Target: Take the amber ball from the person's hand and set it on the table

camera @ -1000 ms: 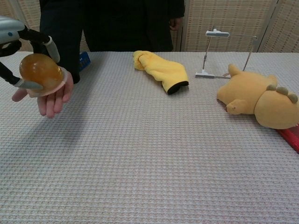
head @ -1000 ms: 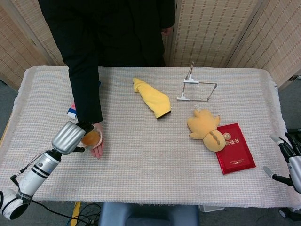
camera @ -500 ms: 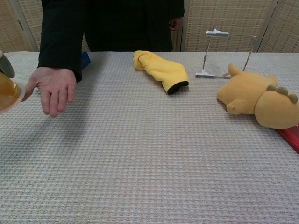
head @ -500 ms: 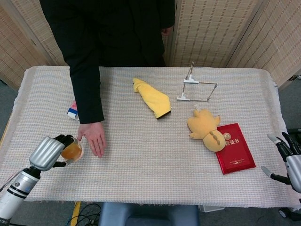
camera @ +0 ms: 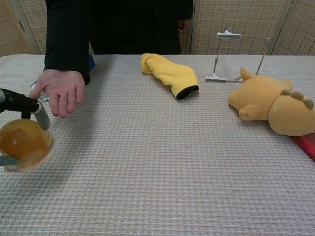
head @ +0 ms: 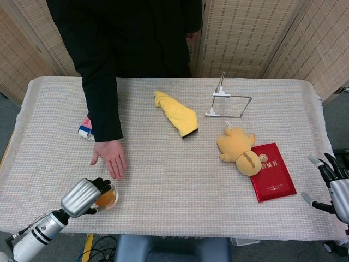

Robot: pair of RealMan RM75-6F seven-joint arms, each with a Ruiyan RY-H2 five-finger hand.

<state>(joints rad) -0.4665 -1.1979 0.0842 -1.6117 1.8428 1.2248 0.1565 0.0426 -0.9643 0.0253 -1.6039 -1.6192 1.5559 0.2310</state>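
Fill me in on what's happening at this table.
The robot's left hand holds the amber ball near the table's front left edge; whether it touches the cloth is unclear. The person's hand hovers empty nearby. The right hand waits open, off the table's right side.
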